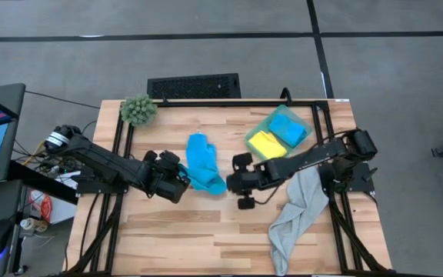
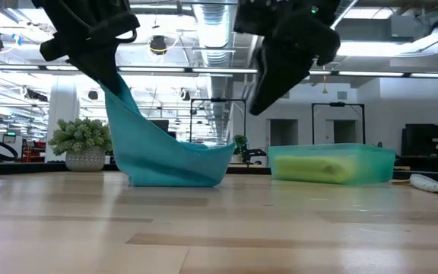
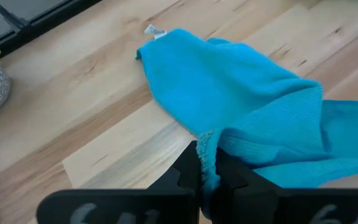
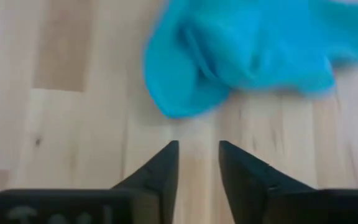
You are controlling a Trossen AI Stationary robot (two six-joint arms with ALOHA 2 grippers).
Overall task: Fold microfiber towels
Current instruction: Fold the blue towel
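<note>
On the tabletop [image 1: 206,231]: my left hand [image 3: 207,171] pinched the blue towel [image 1: 202,161], edge lifted. My right hand [image 4: 199,163] hung spread and empty beside it.

High: straight down over table [image 1: 206,231].
Low: table-level, facing room.
Wrists: close.
Shared: blue towel [image 1: 203,163].

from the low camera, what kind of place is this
Probably a big open lab or workshop: exposed ceiling ducts, strip lights, and a wooden table with black framing on grey floor.
</note>
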